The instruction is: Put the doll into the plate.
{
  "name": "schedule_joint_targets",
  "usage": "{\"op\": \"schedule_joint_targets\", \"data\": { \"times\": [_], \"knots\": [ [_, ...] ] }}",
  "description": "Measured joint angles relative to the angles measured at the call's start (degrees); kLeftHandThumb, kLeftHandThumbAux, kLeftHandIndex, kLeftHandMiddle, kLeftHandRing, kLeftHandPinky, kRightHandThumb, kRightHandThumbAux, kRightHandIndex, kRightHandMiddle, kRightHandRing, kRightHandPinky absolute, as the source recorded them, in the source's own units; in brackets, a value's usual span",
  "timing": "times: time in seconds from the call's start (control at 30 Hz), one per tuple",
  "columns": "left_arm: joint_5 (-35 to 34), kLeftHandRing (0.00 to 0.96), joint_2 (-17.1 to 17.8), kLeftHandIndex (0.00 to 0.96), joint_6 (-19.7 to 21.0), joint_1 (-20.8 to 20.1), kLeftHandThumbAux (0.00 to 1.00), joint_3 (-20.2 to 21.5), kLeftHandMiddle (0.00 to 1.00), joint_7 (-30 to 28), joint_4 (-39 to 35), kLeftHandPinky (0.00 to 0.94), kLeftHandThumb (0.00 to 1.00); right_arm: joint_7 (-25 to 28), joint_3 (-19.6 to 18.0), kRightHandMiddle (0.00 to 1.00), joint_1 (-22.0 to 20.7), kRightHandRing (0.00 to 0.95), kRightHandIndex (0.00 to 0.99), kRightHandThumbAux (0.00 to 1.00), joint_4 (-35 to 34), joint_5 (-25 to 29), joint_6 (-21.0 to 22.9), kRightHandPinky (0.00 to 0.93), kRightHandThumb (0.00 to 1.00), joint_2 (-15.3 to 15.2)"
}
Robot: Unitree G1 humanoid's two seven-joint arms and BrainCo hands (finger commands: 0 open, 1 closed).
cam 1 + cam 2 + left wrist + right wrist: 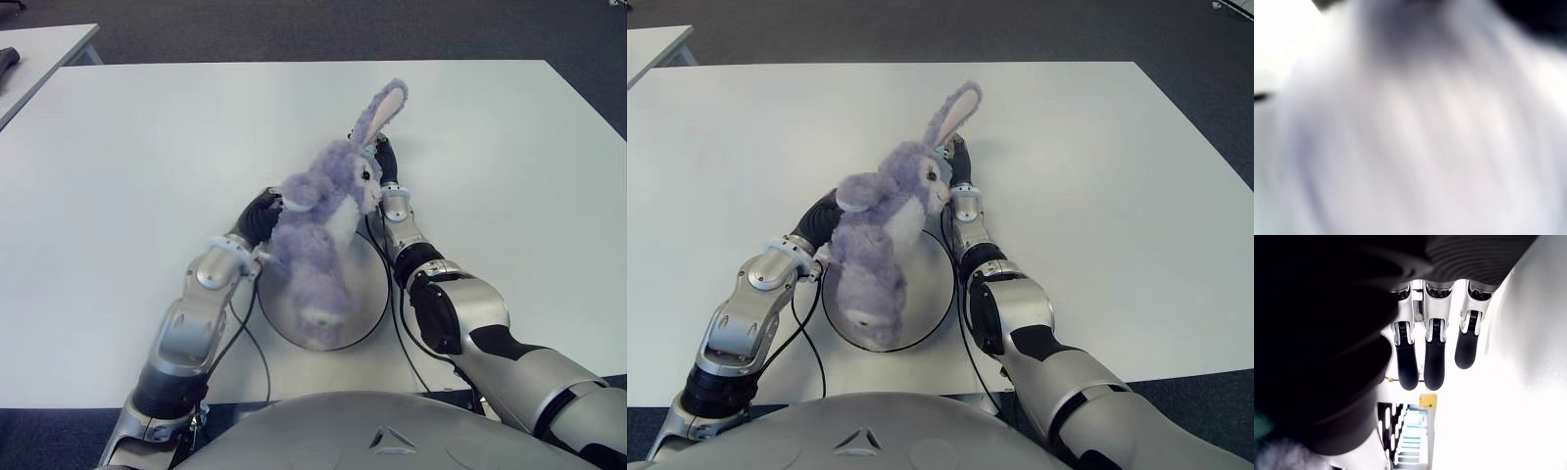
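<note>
Purple-and-white plush rabbit doll (328, 220) held upright between both hands over the round grey plate (367, 284).
Its feet reach the plate, which lies on the white table (147, 147). Left hand (257, 220) is pressed against the doll's back; fur fills its wrist view, so its grip cannot be told. Right hand (389, 176) sits just beside the head, fingers (1434, 364) extended straight, clasping nothing.

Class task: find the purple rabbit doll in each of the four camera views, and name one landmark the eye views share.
Left eye: doll centre, over the plate.
Right eye: doll left of centre, same plate.
Left wrist: only blurred pale fur, probably the doll.
Right wrist: fur at one corner.
Shared landmark of the eye views: the plate.
</note>
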Motion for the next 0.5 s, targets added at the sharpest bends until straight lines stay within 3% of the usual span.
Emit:
{"op": "schedule_joint_targets", "data": {
  "times": [0.5],
  "knots": [
    [2.44,0.220,0.46,0.064,-6.42,0.58,0.617,-0.23,0.182,0.82,4.55,0.239,0.320,0.08,-0.05,0.314,0.01,0.299,0.283,0.941,0.00,0.05,0.00,0.249,0.172,0.00]
  ]
}}
